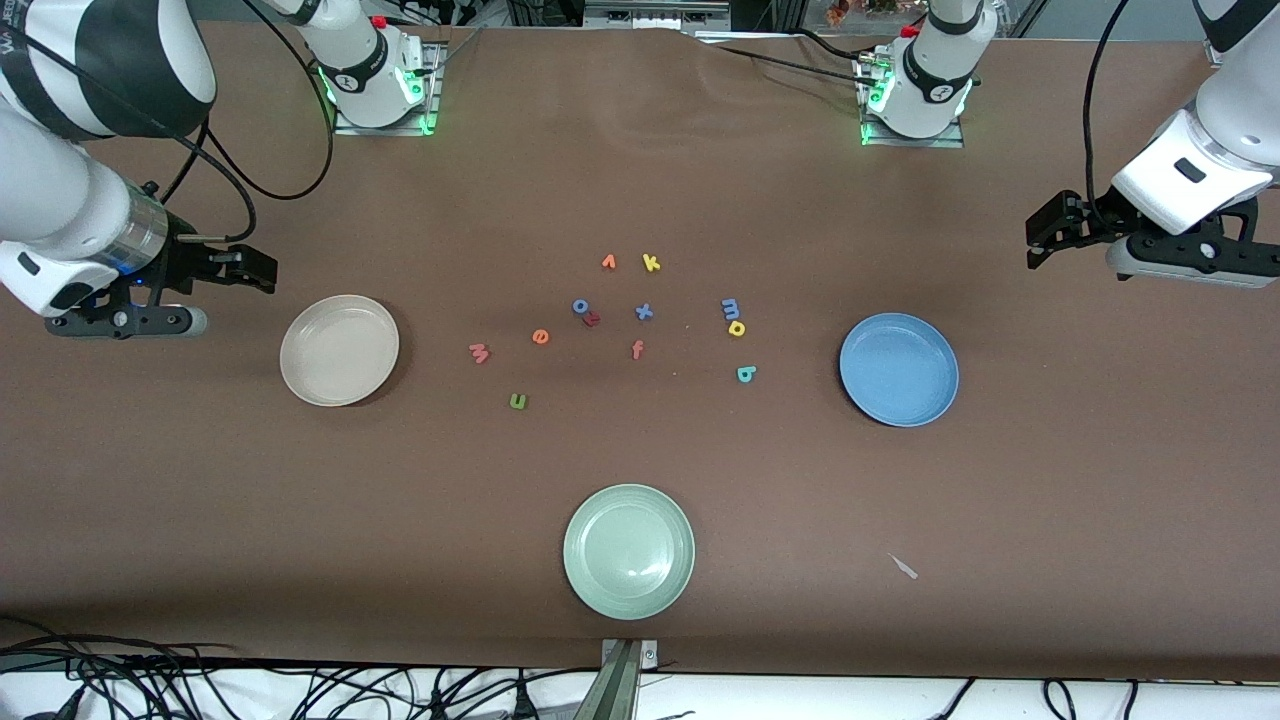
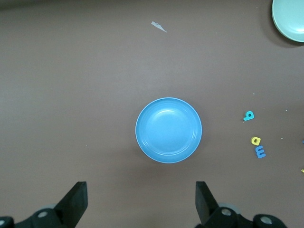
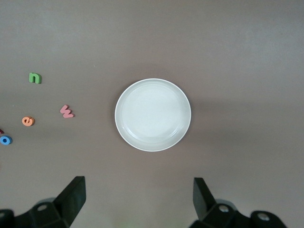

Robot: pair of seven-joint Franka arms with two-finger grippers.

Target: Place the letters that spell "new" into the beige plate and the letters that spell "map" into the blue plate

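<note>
From the front camera, the right gripper (image 1: pixel 262 268) hangs in the air at the right arm's end of the table, its fingers spread and holding nothing; the beige plate (image 1: pixel 339 350) lies near it, toward the middle. The left gripper (image 1: pixel 1042 232) hangs at the left arm's end, fingers spread and empty too, with the blue plate (image 1: pixel 898 369) near it. Between the plates lie the letters: pink w (image 1: pixel 479 352), orange e (image 1: pixel 540 336) and green n (image 1: pixel 517 401) toward the beige plate; blue m (image 1: pixel 731 307), yellow a (image 1: pixel 737 328) and teal p (image 1: pixel 746 374) toward the blue plate. A pale green plate (image 1: pixel 629 550) sits nearest the camera.

In the left wrist view, the fingers (image 2: pixel 76 202) stand wide apart, the blue plate (image 2: pixel 168 130) just ahead of them, bare.

In the right wrist view, the spread fingers (image 3: pixel 73 195) frame the bare beige plate (image 3: pixel 152 114); n (image 3: pixel 35 77), w (image 3: pixel 66 111) and e (image 3: pixel 28 121) lie beside it.
</note>
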